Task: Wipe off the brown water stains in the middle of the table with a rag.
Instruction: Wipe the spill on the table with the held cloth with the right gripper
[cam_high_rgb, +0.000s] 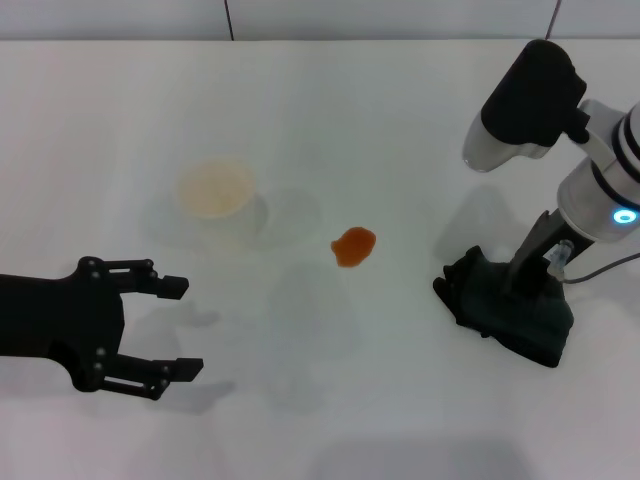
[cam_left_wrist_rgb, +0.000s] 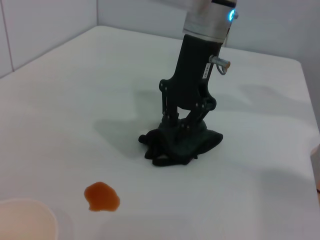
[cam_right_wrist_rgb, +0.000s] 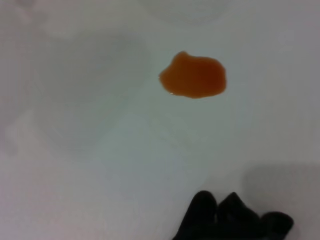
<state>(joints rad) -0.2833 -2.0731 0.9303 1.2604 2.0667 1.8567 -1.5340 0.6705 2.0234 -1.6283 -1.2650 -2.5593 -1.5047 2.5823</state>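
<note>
The brown water stain is a small orange-brown blot in the middle of the white table. It also shows in the left wrist view and the right wrist view. The dark rag lies bunched on the table to the right of the stain, apart from it. My right gripper points down into the rag, closing on its top folds; the left wrist view shows this gripper and the rag. A rag edge shows in the right wrist view. My left gripper is open and empty at the front left.
A white paper cup stands left of the stain, behind my left gripper; its rim shows in the left wrist view. The table's far edge meets a wall at the back.
</note>
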